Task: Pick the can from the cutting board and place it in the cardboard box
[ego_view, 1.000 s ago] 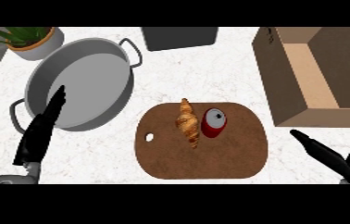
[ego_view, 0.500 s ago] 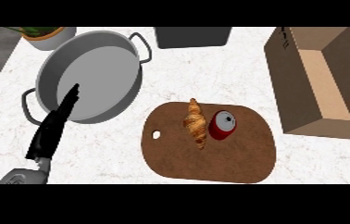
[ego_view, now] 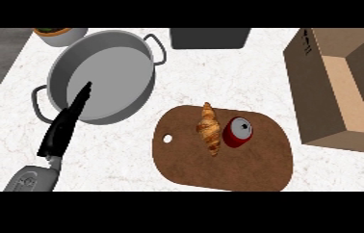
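Head view: my left hand (ego_view: pixel 64 126) was straight-fingered and empty; right hand out of view. Upright can (ego_view: pixel 237 132) on cutting board (ego_view: pixel 235 172) looked light, rigid, slick; I'd grasp its sides.

Left hand (ego_view: pixel 62 131) at lower left, open, fingers (ego_view: pixel 82 98) straight together, pointing up, slightly right.

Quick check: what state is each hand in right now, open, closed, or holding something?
Left hand: open, fingers straight, holding nothing, over the pan.
Right hand: not in view.
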Robot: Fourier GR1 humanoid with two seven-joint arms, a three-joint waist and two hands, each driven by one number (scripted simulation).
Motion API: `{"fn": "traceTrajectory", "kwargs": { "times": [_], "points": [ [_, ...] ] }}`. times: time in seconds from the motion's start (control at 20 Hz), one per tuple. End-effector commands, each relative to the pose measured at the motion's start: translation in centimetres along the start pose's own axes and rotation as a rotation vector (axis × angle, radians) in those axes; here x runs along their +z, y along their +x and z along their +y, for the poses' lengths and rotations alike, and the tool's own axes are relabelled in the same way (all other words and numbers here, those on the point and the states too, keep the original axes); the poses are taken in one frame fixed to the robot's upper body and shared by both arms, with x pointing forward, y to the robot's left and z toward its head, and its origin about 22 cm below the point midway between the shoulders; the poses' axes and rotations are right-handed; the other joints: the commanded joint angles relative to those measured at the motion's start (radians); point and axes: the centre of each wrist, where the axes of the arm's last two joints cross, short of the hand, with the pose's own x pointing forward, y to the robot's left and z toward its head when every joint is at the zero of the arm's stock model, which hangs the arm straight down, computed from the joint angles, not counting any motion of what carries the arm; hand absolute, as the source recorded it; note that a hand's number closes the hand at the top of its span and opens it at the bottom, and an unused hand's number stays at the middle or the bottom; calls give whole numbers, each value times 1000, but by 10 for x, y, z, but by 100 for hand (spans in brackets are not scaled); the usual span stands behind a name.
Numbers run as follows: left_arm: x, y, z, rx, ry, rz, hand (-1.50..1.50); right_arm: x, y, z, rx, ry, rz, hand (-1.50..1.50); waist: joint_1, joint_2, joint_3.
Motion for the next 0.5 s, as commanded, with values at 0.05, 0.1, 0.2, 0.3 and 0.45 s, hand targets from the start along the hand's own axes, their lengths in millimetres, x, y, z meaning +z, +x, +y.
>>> {"fn": "traceTrajectory", "kwargs": {
  "times": [0.05, 0.1, 0.2, 0.3, 0.45],
  "points": [
    [-12, 8, -1, -5, -23, 16, 0, 0, 38, -1, 108, 39, 90, -150, 10, 7, -2],
    [-14, 2, -1, 1, -8, 6, 0, -7, 42, -3, 119, 47, 116, -150, 13, 9, -3],
    [-6, -5, -13, 14, -19, 6, 0, -18, 57, -2, 132, 12, 134, -150, 19, 10, -3],
    [-7, -2, 1, -4, -15, 8, 0, -21, 57, -14, 203, 58, 195, -150, 22, 8, -3],
    [-17, 12, -10, 8, -11, -2, 0, -27, 66, 16, 198, 106, 196, -150, 19, 5, -2]
  ]
}}
